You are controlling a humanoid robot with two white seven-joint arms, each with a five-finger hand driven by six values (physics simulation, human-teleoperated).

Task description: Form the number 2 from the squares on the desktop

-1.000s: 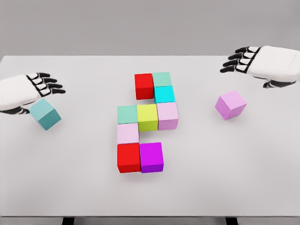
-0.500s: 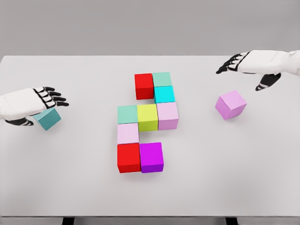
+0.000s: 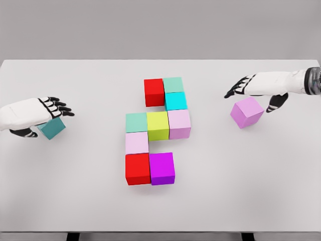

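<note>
The right hand (image 3: 253,86) hovers with fingers spread and empty, the lilac block (image 3: 247,112) just below its palm and tilted out of square with the others. The left hand (image 3: 31,113) lies over the teal block (image 3: 52,127), which peeks out beneath its fingertips; the fingers look loosely extended, though whether they touch the block is hard to tell from this angle. Well inward of both hands, the half-built figure (image 3: 156,131) sits mid-table (image 3: 160,211), with nine blocks packed edge to edge.

The main risk, I judge, lies in the grasp: closing on a skewed block could pinch a corner, so it twists or pops free. Carrying either block in carelessly could also nudge the packed blocks out of line, since nothing holds them in place.
</note>
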